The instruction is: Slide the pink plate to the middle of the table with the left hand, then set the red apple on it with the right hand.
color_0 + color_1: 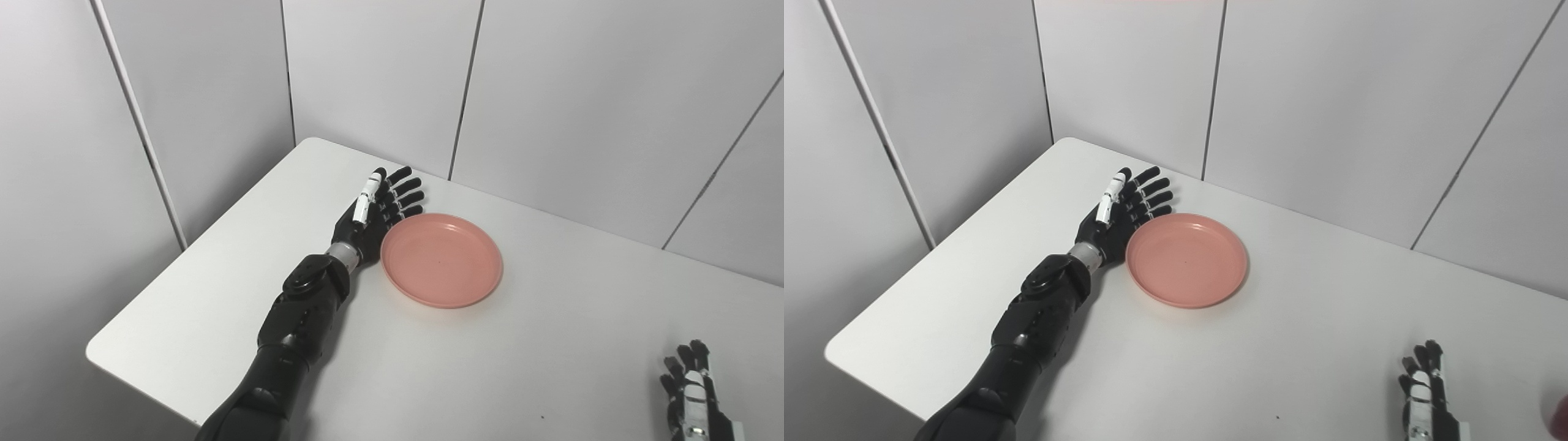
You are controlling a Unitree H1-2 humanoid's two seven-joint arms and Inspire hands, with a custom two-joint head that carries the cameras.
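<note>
While the left hand (pixel 375 211) lies edge-on against the white table (pixel 520 367), its fingers (pixel 405 191) are stretched out straight and spread apart, holding nothing. Its palm side faces the pink plate (pixel 441 259), and the hand stands right at the plate's left rim, touching it or very nearly so; actual contact cannot be confirmed. The plate sits upright and empty, left of the table's middle and toward the far edge. The left forearm runs diagonally up from the bottom edge of the picture to the hand. The right hand (pixel 1427 392) rests low near the table's front right, well apart from the plate, fingers extended and loosely spread, grasping nothing. A red apple (pixel 1560 415) shows only as a sliver at the right border of the right eye view, just beside the right hand.
</note>
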